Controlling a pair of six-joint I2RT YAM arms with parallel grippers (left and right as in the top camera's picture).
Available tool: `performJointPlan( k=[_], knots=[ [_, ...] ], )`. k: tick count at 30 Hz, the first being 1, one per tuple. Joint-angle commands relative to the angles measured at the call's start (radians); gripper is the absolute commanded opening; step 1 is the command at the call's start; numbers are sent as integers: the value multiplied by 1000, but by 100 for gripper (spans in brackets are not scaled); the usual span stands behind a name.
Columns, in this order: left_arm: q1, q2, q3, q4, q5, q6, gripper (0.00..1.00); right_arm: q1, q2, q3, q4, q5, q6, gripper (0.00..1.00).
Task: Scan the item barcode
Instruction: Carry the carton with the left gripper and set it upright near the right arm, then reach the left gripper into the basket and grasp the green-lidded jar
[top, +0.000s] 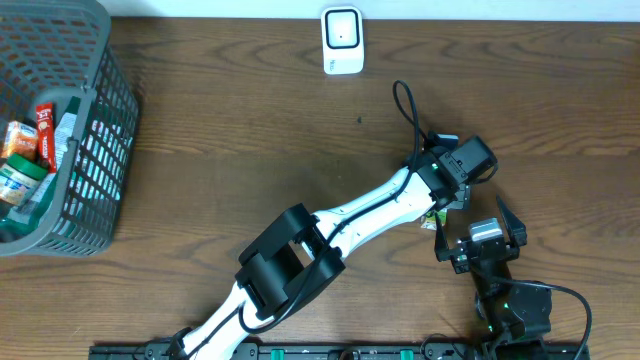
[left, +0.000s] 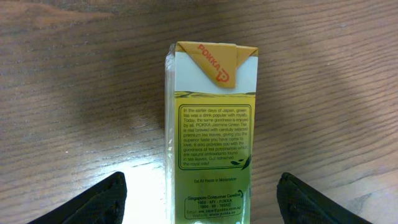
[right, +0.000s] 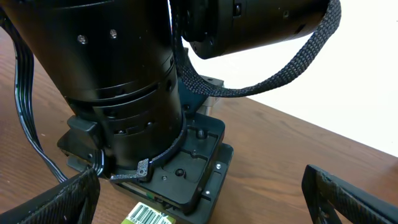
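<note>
Your carton (left: 211, 137) lies flat on the wood-grain bench (left: 74, 74), mid-frame in the left wrist view, with red "POKKA" on its folded orange flap (left: 214, 59) and small print on the yellow-green side. The left gripper (left: 202, 180) straddles it wide open, not touching it. The right gripper (right: 199, 174) gapes empty, with a barcode (right: 148, 216) at that view's bottom edge.

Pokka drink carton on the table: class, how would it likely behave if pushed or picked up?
The carton lies flat on the table, so a push would probably slide it, not roll or tip it. Its boxy shape with folded flap suggests stiffish walls that may dent under a hard squeeze. The smooth printed surface could make it slightly slippery.
</note>
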Motion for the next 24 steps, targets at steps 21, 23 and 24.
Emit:
performJointPlan(
  k=[21,23,24],
  knots=[
    [660,-622,75,-465,-198,401,79,-14,-5,-1,-4,-5,-8,99],
    [855,-695,75,-468,-197,400,79,-14,-5,-1,-4,-4,-8,99],
    [936,-717,75,-468,-197,400,80,-14,-5,-1,-4,-5,-8,99]
  ],
)
